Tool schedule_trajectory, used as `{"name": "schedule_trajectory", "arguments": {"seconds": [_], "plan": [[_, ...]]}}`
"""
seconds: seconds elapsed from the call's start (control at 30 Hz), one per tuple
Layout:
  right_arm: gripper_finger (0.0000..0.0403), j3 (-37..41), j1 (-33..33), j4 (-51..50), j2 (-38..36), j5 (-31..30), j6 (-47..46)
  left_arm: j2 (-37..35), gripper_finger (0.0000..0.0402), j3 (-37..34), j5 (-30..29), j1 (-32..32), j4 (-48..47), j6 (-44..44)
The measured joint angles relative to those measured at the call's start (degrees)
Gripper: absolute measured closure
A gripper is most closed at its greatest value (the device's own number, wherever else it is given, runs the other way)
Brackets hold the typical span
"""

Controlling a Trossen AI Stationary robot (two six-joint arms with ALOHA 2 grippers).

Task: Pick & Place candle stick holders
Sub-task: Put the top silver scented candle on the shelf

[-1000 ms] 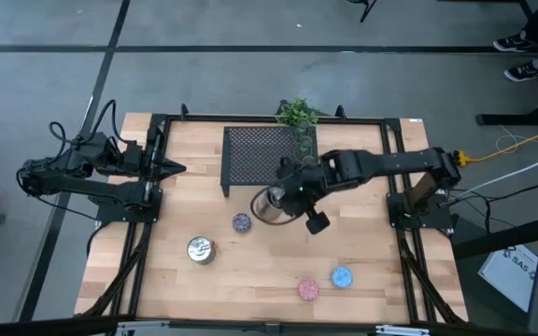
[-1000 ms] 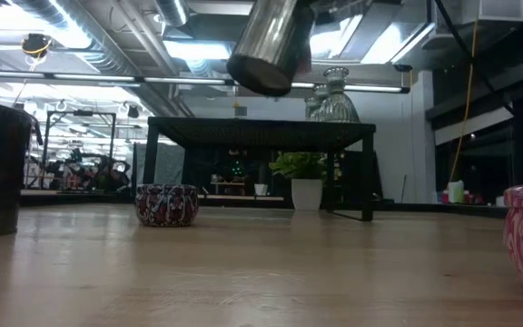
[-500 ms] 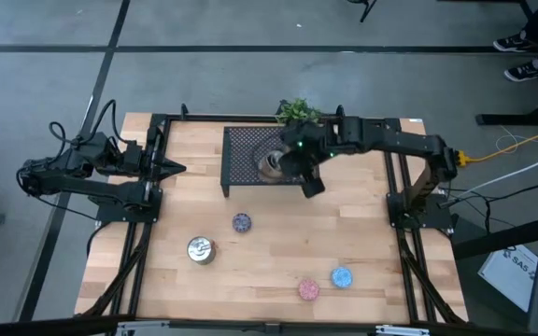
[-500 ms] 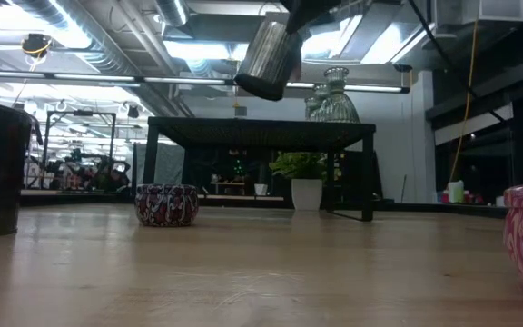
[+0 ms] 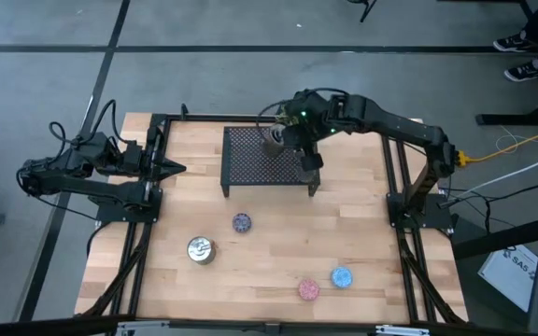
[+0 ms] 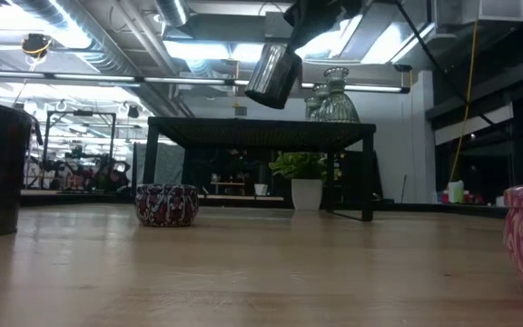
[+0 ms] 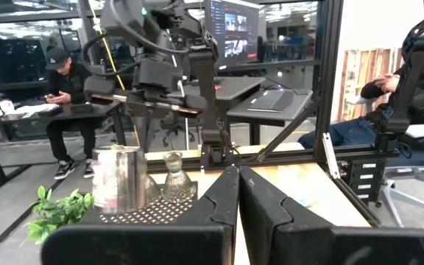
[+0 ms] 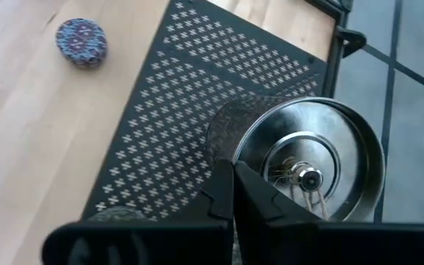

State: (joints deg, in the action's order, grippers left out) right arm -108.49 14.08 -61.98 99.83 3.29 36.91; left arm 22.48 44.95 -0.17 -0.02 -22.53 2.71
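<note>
My right gripper (image 8: pixel 232 184) is shut on a shiny silver candle stick holder (image 5: pixel 272 141), which hangs tilted above the far part of the black mesh rack (image 5: pixel 250 163). The low view shows this holder (image 6: pixel 273 74) clear of the rack top. A glassy holder (image 6: pixel 334 95) stands on the rack beside it. On the table rest a purple holder (image 5: pixel 241 222), a second silver one (image 5: pixel 201 249), a pink one (image 5: pixel 307 289) and a blue one (image 5: pixel 342 277). My left gripper (image 7: pixel 238 180) waits shut at the table's left edge. My right gripper pinches the silver holder's rim (image 8: pixel 243 156) on the side nearest the wrist. One finger is inside the open mouth and one outside. The fingers slant down from the table's right. The holder hangs tilted below them, clear of the rack.
A small green plant (image 5: pixel 297 112) stands at the rack's far edge, close to the held holder. Black frame rails (image 5: pixel 395 168) run along the table's sides. Bare wood (image 5: pixel 278 243) lies between the rack and the holders near the front.
My right gripper has swung toward the table's far edge and risen a little, carrying the silver holder from over the bare wood in front of the rack to above the rack's far part. The holder has stayed tilted and off every surface.
</note>
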Motion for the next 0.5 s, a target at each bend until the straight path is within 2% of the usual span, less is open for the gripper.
{"name": "schedule_trajectory", "arguments": {"seconds": [0.5], "plan": [[0.0403, 0.02, 2.71, 2.27, 5.22, 1.01, 4.98, -0.02, 0.0393, 0.0, -0.02, 0.0, -0.01, -0.01]]}}
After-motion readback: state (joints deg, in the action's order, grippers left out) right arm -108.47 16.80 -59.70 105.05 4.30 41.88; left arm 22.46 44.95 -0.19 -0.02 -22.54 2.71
